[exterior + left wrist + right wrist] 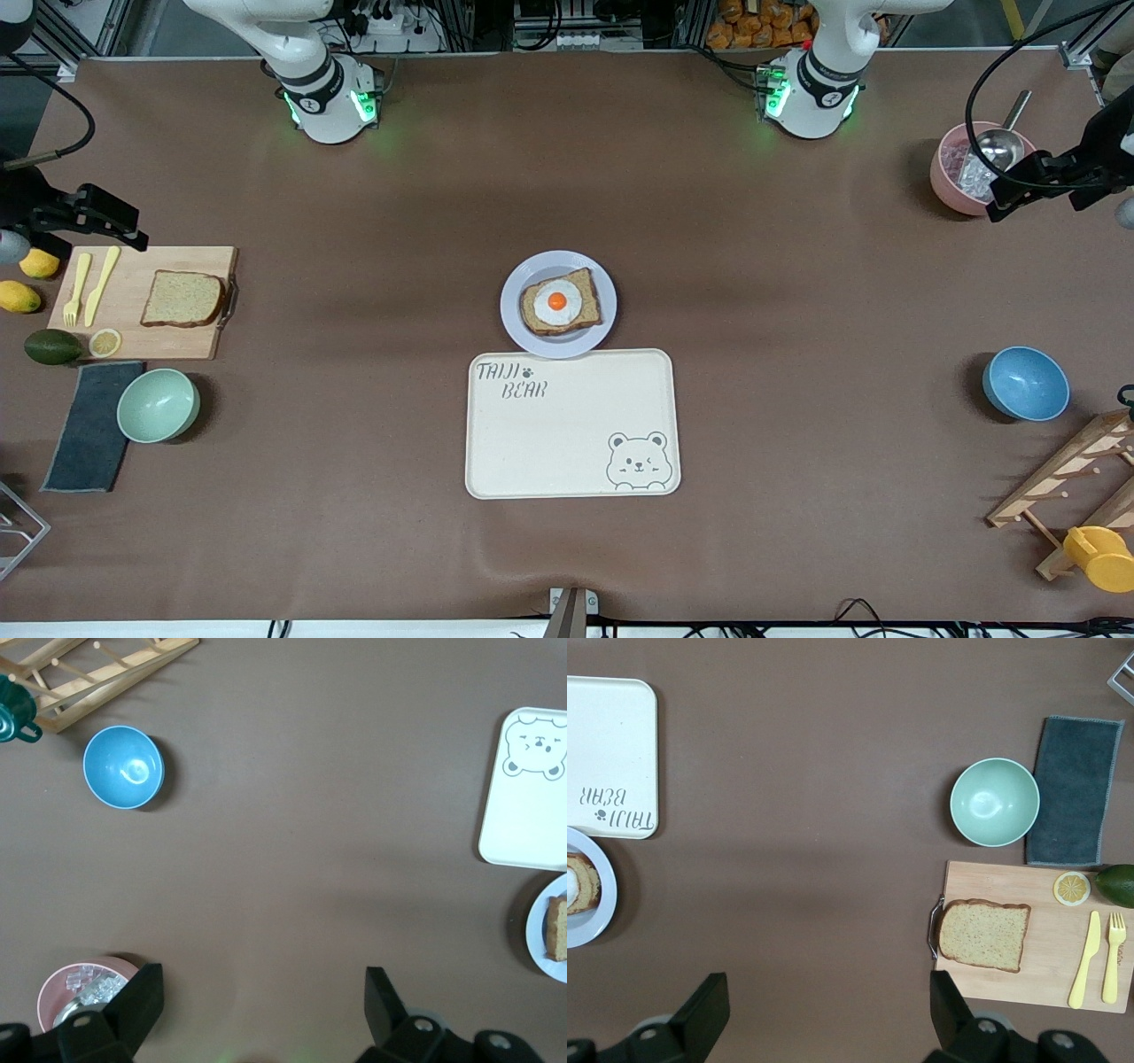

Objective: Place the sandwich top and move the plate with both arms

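The sandwich top point(183, 299) is seen on the cutting board point(177, 341), well apart from the plate point(518, 306) touching the bear tray point(532, 443), while the left pincer point(264, 1010) and right pincer point(829, 1014) are held open, empty, above the surface point(797, 310).

Tray: I see a cream bear tray point(572, 424) at lower centre of the front view.
Bowls: green bowl point(158, 405) lower left, blue bowl point(1025, 383) right.
Board: wooden cutting board point(133, 332) at left, yellow fork point(74, 287) and knife point(100, 283) on it.
Cloth: grey cloth point(85, 434) beside the green bowl.
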You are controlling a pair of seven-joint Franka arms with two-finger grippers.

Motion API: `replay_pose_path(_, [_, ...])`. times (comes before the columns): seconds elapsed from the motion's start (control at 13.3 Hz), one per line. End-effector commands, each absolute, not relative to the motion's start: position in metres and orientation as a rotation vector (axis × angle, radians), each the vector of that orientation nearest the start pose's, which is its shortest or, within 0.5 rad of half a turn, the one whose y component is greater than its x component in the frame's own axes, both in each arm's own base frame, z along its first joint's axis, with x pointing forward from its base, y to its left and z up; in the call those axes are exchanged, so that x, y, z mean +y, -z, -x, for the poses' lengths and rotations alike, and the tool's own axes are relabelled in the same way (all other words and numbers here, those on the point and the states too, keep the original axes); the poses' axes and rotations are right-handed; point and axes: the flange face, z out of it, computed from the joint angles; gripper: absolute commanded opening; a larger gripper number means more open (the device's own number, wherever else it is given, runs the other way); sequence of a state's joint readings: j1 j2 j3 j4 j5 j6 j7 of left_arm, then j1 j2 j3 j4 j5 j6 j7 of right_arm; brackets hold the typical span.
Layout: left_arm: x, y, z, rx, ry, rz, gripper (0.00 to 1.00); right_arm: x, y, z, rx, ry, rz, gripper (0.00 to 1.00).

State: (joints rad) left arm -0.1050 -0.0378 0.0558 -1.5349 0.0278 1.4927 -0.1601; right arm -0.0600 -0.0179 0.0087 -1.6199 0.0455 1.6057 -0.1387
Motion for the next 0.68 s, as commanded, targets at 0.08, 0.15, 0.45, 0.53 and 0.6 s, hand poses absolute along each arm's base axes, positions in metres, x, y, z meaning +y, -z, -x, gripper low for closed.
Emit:
replay_pose_path(0.08, [-0.0271, -0.6602, -0.5324, -0.086, 0.009, 3.129, 1.0, -0.0227, -0.6138, -0.5514, -0.129, 0.002, 3.105, 1.0])
replay_pose_path(0.15, [-0.0275, -0.6592, -0.5338, -0.088, 0.006, 3.13, 1.0, -0.0227, -0.614, -0.5515, -0.129, 0.005, 3.105, 1.0])
replay_pose_path(0.45, [-0.0284, -0.6528, -0.5379, -0.109, -0.011, 3.133, 1.0, -0.0219, -0.6138, -0.5514, -0.132, 0.002, 3.105, 1.0])
replay_pose_path(0.53, [-0.0294, -0.6504, -0.5388, -0.111, -0.019, 3.14, 1.0, -0.0219, -0.614, -0.5516, -0.132, 0.005, 3.105, 1.0])
replay_pose_path(0.6, [-0.0303, -0.6504, -0.5388, -0.11, -0.022, 3.155, 1.0, -0.0219, -0.614, -0.5516, -0.132, 0.005, 3.105, 1.0])
